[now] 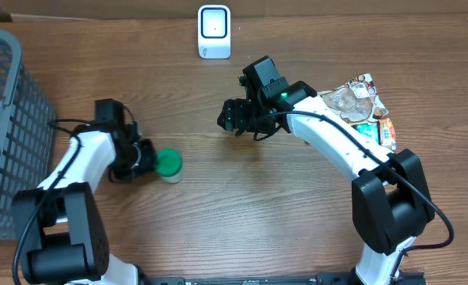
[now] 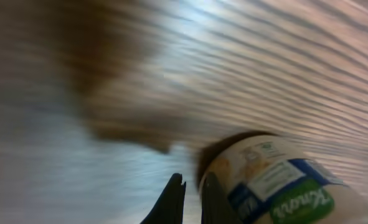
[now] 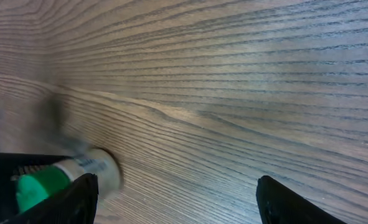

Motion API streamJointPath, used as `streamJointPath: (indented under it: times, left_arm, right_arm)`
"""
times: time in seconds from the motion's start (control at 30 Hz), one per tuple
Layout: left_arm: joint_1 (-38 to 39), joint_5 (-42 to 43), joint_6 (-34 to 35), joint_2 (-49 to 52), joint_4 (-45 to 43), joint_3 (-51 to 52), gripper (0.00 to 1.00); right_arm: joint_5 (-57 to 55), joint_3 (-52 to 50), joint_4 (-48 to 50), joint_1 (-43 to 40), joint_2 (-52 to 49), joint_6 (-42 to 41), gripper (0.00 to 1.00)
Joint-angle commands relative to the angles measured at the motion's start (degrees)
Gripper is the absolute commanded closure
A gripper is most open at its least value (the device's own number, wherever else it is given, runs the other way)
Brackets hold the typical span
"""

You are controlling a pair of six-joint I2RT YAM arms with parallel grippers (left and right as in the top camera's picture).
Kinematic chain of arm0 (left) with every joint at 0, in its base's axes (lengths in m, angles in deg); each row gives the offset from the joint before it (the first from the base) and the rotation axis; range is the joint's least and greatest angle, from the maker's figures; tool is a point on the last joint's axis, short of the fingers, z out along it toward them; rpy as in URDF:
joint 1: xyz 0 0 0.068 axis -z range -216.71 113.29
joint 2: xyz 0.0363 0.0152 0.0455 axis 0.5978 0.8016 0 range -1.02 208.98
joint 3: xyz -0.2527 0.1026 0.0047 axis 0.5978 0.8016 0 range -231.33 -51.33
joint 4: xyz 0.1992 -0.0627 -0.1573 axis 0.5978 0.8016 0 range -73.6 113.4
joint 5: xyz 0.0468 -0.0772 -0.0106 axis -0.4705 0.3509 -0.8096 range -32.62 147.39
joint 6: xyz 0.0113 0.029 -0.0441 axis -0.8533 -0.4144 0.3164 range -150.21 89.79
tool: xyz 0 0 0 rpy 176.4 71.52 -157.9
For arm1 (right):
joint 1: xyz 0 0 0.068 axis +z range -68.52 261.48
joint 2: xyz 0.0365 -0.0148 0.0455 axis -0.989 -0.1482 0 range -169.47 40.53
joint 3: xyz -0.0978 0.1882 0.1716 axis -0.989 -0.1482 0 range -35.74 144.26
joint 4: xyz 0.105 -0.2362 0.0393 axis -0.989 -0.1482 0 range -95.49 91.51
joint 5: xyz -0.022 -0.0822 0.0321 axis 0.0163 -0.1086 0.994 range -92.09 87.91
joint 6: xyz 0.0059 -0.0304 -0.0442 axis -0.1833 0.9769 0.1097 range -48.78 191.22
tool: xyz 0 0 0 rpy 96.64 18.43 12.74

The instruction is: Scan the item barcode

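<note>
The item is a small pale jar (image 1: 169, 165) with a green lid, standing upright on the wooden table left of centre. My left gripper (image 1: 142, 158) sits right against its left side. In the left wrist view the two dark fingers (image 2: 176, 196) are pressed together, shut on nothing, with the jar's blue and green label (image 2: 277, 186) just to their right. My right gripper (image 1: 232, 119) hovers open at mid-table, well apart from the jar. Its wrist view shows wide-apart fingertips (image 3: 274, 193) and the jar (image 3: 96, 171) at lower left. The white barcode scanner (image 1: 214, 32) stands at the back centre.
A grey mesh basket (image 1: 4, 119) fills the left edge of the table. A pile of snack packets (image 1: 364, 107) lies at the right, beside the right arm.
</note>
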Motion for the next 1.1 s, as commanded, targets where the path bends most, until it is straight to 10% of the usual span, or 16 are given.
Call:
streamJointPath:
  times: [0.0,0.53,0.8,1.07]
  left_arm:
    - [3.3,7.2,1.1,0.5,-2.5,0.8,0.96]
    - [10.2,7.0,6.5,0.4,-9.1,0.3,0.96]
    - [-1.1,4.0,-0.7,0.0,7.9,-16.8,0.95]
    - [-8.5,2.0,-7.3,0.0,18.0,-35.3,0.47]
  right_arm:
    - [-0.5,0.1,0.2,-0.2,-0.2,-0.2,0.21]
    - [-1.1,0.1,-0.1,-0.1,-0.2,0.0,0.22]
    - [-1.1,0.1,0.5,1.2,-0.2,3.3,0.25]
    - [0.1,0.1,1.3,1.9,-0.2,6.3,0.24]
